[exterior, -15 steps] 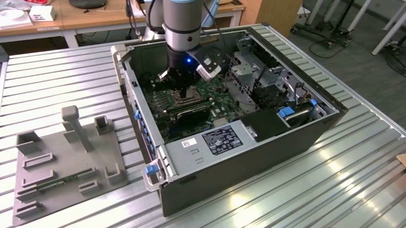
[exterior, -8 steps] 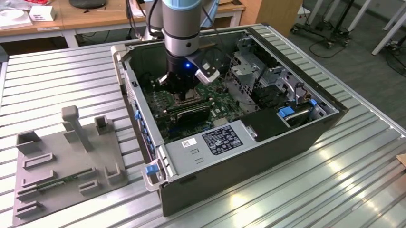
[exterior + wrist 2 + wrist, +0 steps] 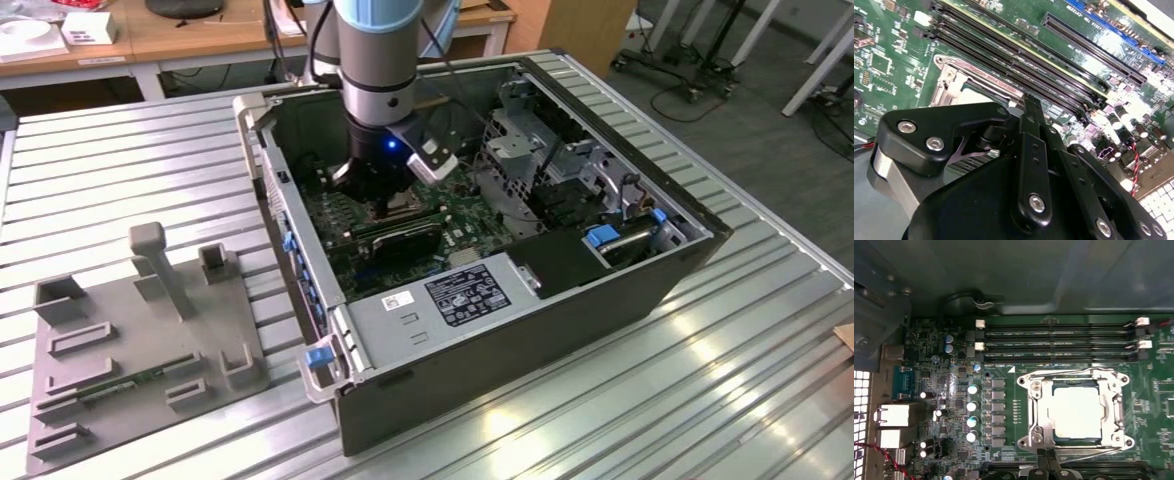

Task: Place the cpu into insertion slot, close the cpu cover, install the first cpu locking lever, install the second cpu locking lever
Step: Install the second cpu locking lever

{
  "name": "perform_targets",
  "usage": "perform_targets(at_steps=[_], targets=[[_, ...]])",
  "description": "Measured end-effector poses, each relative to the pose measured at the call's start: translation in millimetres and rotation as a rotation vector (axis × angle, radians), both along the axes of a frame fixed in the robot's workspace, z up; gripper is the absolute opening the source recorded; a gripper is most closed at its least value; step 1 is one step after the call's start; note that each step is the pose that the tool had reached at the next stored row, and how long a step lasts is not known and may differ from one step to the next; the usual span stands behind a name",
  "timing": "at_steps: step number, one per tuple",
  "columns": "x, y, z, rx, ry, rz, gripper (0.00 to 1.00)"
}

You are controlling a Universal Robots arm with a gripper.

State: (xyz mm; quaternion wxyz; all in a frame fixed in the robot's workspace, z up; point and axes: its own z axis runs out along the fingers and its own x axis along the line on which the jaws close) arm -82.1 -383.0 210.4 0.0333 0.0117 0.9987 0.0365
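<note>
Pale blue and silver-grey arm (image 3: 380, 60), small blue light at wrist, black gripper (image 3: 1030, 107) linkages with round silver screws (image 3: 1036, 202)

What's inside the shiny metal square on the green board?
In the first wrist view the cpu, a pale grey chip, sits inside the insertion slot, with the cpu cover framing it. What is under the chip is hidden.

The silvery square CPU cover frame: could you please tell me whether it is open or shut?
Shut: in the first wrist view the silvery metal cover frame lies flat around the pale square chip.
</note>
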Motion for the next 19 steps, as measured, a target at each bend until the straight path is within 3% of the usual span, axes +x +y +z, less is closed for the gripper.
perform_targets(at_steps=[10,15,19], targets=[[-3.3,0.0,-3.1,-0.0029,-0.0001,-0.001,0.1],[-3.3,0.0,-3.8,-0.0029,0.0001,-0.037,0.1],[-3.3,0.1,-3.9,-0.0029,-0.0001,-0.037,0.1]])
